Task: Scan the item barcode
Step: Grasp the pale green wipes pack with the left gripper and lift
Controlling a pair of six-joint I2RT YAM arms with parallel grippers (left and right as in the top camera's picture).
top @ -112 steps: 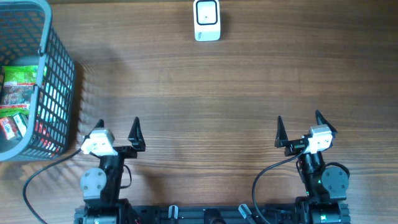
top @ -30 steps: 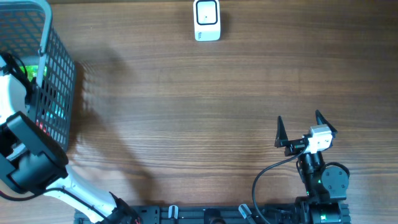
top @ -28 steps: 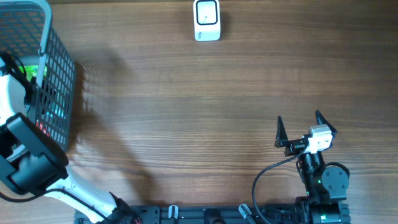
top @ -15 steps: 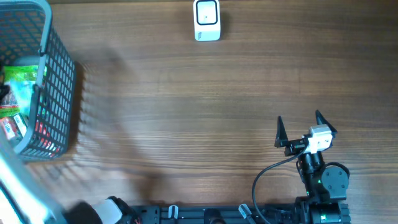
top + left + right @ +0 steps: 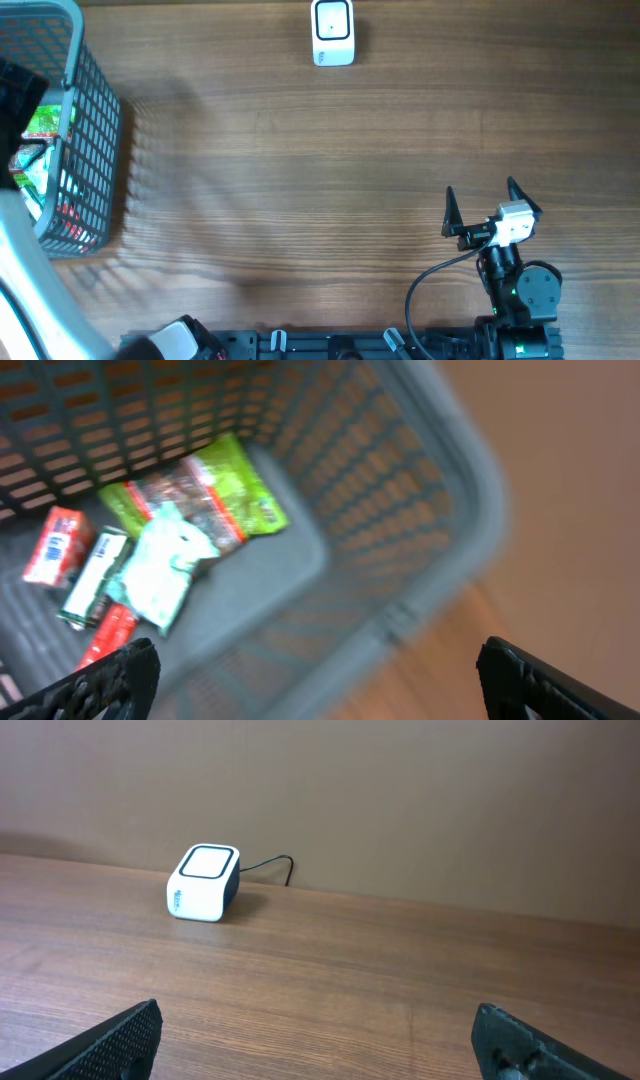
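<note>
Several packaged items lie in the grey mesh basket [image 5: 480, 490]: a green packet [image 5: 205, 495], a white packet [image 5: 165, 570], a red box [image 5: 55, 545] and a white-green box [image 5: 92, 578]. My left gripper [image 5: 320, 685] hangs open above the basket's near rim, nothing between its fingers. In the overhead view the basket [image 5: 95, 130] stands at the far left, with my left arm [image 5: 20, 270] beside it and its black end over the items. The white scanner [image 5: 332, 32] sits at the table's far edge. My right gripper [image 5: 485, 205] stands open and empty, facing the scanner [image 5: 205, 880].
The scanner's black cable [image 5: 270, 868] runs off behind it toward the brown wall. Bare wooden table [image 5: 300, 180] stretches between the basket, the scanner and the right arm. The left wrist view is blurred by motion.
The left gripper has stayed wide open and has risen out of the basket, holding nothing. The basket has not shifted. The right arm has not moved.
</note>
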